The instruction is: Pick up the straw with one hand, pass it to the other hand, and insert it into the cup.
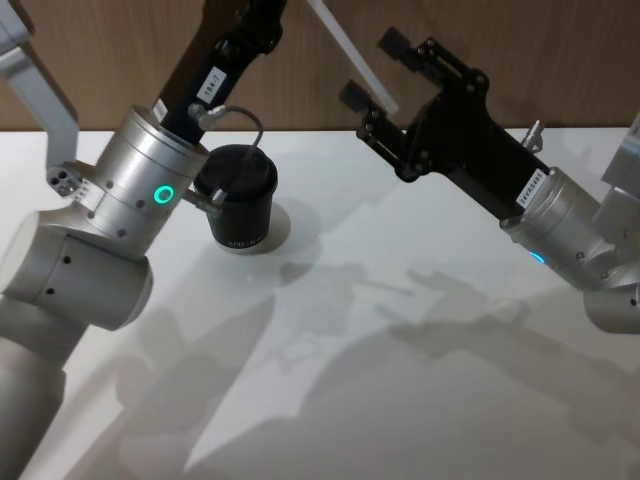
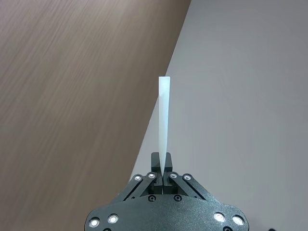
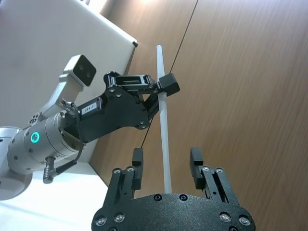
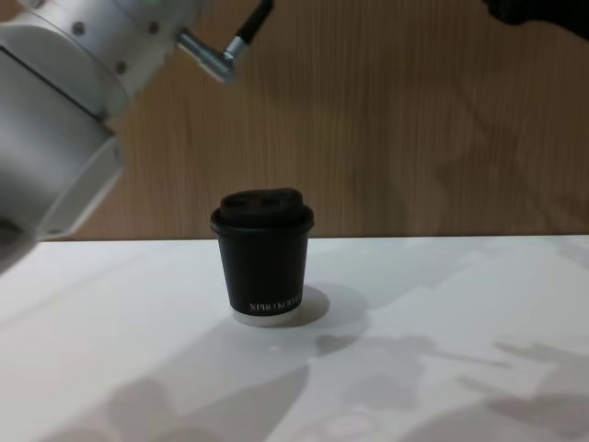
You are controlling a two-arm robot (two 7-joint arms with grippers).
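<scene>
R gripper (image 3: 166, 155) is wide open and holds nothing. The straw (image 3: 163, 120) runs between its fingers, clear of both. Farther along, L gripper (image 2: 162, 164) is clamped on the straw toward its far end, holding it up in the air. Below, the cup (image 4: 263, 262) stands upright on the table (image 4: 442, 350), lid on.

Straw looks light, smooth and thin-walled, so prob. crushes or bows under a hard pinch. Best gripped gently mid-length, leaving one end free for the lid hole.
</scene>
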